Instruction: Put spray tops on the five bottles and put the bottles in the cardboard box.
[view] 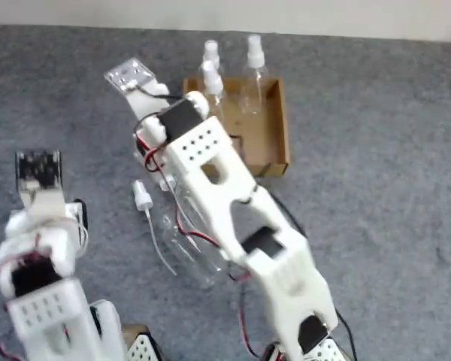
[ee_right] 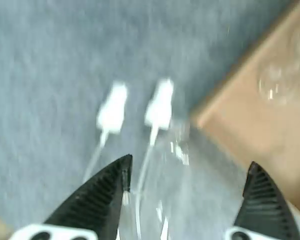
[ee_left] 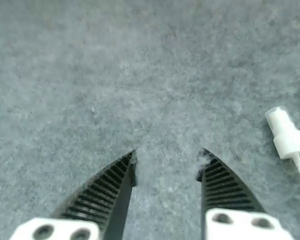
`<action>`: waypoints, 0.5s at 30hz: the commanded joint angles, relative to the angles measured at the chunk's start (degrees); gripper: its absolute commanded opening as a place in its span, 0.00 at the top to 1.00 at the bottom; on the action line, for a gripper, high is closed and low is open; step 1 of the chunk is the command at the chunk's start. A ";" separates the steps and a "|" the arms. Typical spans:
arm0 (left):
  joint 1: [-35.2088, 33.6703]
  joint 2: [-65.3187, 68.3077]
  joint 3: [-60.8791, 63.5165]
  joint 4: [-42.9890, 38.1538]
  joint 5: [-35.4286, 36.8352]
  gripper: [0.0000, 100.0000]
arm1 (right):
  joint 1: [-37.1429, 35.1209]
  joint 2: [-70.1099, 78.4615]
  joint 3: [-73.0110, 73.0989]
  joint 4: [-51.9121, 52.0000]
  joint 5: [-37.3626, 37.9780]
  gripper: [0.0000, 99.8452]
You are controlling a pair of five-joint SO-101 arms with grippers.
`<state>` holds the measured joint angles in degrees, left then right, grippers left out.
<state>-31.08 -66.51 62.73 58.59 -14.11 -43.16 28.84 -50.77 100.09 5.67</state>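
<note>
In the high view, your brown cardboard box (view: 274, 143) sits on the far side of the grey carpeted table (view: 376, 226). Three capped clear plastic bottles (view: 253, 71) stand upright at its far end, each with a white sprayer on its neck. Nearer the arms, a loose white spray top (view: 142, 197) lies on the carpet with its thin dip tube trailing behind it. It is just beside the lying clear bottles (view: 195, 252), which are on their sides and partly hidden under the right arm (view: 233, 203). The right gripper (view: 129, 75) shows beside the box's near left corner. The left gripper (view: 37, 169) is well apart from all of this, over bare carpet.

In the left wrist view, your left gripper (ee_left: 168, 152) is released. Its black ribbed jaws are spread with nothing but carpet between them. The loose white spray top (ee_left: 286, 134) lies near one finger without touching it.

In the right wrist view, your right gripper (ee_right: 190, 161) is also released, its jaws wide apart and holding nothing. Beyond them a clear bottle (ee_right: 172, 165) lies on the carpet with a white sprayer (ee_right: 160, 102) at its end. The blur hides whether that sprayer is seated on the neck. A second spray top (ee_right: 112, 107) lies just beside it. The corner of the brown cardboard box (ee_right: 260, 130) is close by.
</note>
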 commanded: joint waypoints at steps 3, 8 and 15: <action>2.59 22.29 -17.36 5.19 -0.53 0.85 | 2.59 -22.02 31.52 -5.76 4.22 0.71; 6.37 33.36 -27.82 11.25 -0.88 0.85 | 3.74 -28.26 57.45 -25.54 4.04 0.71; 6.46 35.47 -29.23 11.60 -0.88 0.85 | 3.74 -30.11 73.10 -44.09 3.96 0.71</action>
<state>-26.15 -31.25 36.44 69.67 -14.64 -40.44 1.93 20.26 62.81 9.19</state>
